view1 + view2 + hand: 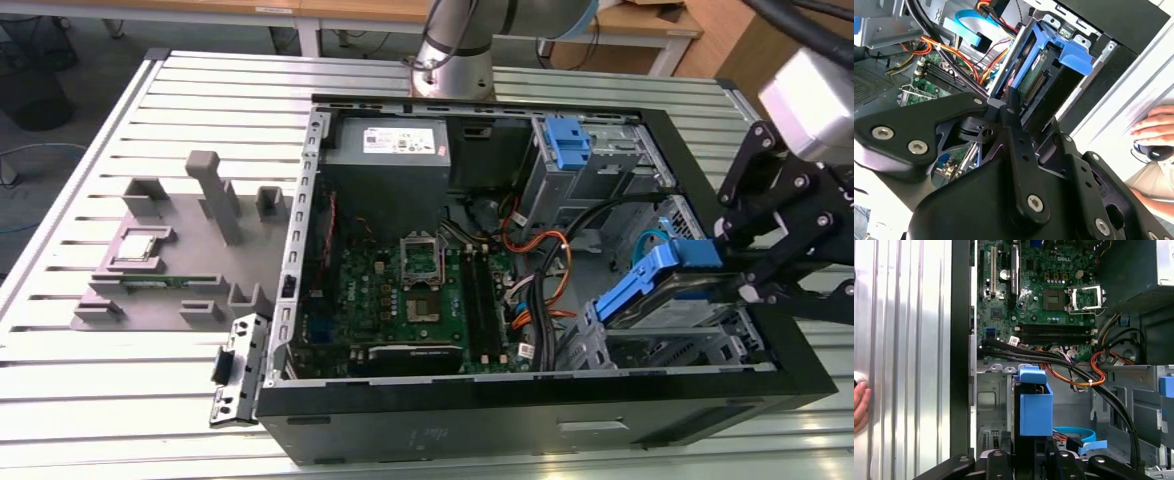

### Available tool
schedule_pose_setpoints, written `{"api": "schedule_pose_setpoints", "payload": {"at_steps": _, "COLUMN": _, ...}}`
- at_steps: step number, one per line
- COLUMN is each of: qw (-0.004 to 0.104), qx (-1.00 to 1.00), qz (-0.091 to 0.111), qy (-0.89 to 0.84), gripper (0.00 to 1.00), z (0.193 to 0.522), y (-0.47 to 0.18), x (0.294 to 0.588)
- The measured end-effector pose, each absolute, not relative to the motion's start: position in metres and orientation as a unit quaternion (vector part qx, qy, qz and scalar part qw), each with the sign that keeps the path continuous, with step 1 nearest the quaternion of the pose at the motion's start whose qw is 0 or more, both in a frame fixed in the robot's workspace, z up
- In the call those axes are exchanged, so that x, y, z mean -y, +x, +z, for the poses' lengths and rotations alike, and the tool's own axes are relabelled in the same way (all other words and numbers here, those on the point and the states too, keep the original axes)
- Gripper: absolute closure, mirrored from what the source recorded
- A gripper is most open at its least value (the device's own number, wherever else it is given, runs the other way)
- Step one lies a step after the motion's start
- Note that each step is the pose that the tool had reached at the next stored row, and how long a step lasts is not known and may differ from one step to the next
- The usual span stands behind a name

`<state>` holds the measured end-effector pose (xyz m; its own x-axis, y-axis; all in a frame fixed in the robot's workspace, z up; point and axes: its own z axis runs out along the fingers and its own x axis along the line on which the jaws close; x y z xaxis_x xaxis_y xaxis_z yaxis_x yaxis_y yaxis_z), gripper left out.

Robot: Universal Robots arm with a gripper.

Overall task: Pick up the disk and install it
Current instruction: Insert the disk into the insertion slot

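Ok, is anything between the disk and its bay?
Nothing visible does. The disk, gripped in the tool, sits tilted at the drive cage; black cables and a blue ribbon cable run close alongside it.

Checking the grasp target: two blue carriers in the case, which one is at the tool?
The disk in its blue carrier, tilted over the drive cage at the exterior view's right. The other blue bracket sits apart, near the power supply.
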<state>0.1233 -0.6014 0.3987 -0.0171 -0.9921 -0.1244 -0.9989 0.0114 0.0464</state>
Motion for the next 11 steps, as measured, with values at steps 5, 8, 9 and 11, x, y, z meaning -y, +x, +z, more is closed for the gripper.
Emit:
{"api": "schedule_pose_setpoints", "payload": {"at_steps": 5, "qw": 0.028, "qx": -0.711, "qz": 0.06, "qy": -0.7, "gripper": 0.65, "z": 0.411, "y": 0.123, "x": 0.601}}
{"api": "schedule_pose_setpoints", "payload": {"at_steps": 8, "qw": 0.028, "qx": -0.711, "qz": 0.06, "qy": -0.7, "gripper": 0.65, "z": 0.412, "y": 0.123, "x": 0.601}}
{"api": "schedule_pose_setpoints", "payload": {"at_steps": 9, "qw": 0.028, "qx": -0.711, "qz": 0.061, "qy": -0.7, "gripper": 0.65, "z": 0.412, "y": 0.123, "x": 0.601}}
{"api": "schedule_pose_setpoints", "payload": {"at_steps": 11, "qw": 0.028, "qx": -0.711, "qz": 0.06, "qy": -0.7, "gripper": 0.65, "z": 0.415, "y": 0.123, "x": 0.601}}
